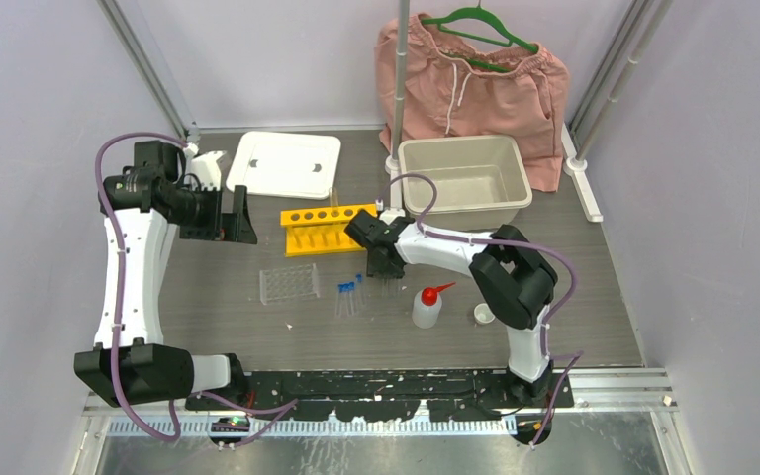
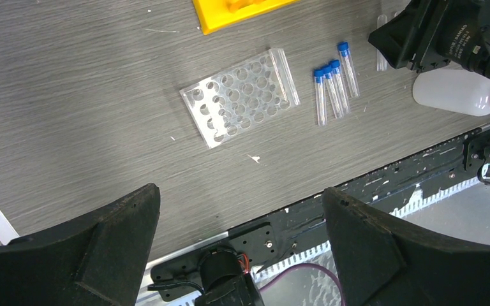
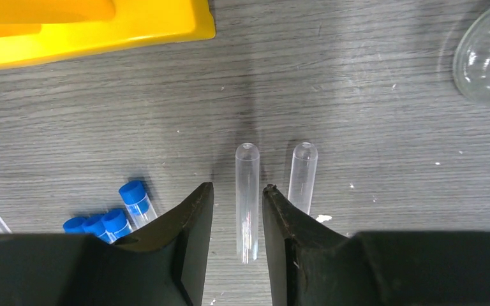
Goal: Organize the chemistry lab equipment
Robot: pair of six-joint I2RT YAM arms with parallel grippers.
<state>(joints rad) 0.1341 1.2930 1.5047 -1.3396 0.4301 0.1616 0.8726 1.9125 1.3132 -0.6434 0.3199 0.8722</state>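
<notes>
My right gripper (image 3: 237,188) is low over the table, its open fingers either side of a clear capless tube (image 3: 247,191) that lies flat, with small gaps. A second clear tube (image 3: 303,172) lies just right of the right finger. Several blue-capped tubes (image 3: 131,194) lie to the left, also seen from above (image 1: 348,295). The yellow rack (image 1: 327,230) stands behind, the clear rack (image 1: 289,283) to its front left. The white squeeze bottle (image 1: 427,307) and tiny white cup (image 1: 483,314) stand right of centre. My left gripper (image 1: 230,226) is open, empty and raised at the far left.
A beige tub (image 1: 465,178) stands at the back right, its white lid (image 1: 285,163) flat at the back left. Pink shorts (image 1: 475,74) hang behind on a green hanger. A metal pole (image 1: 397,89) stands by the tub. A glass beaker (image 3: 488,57) is near the right gripper.
</notes>
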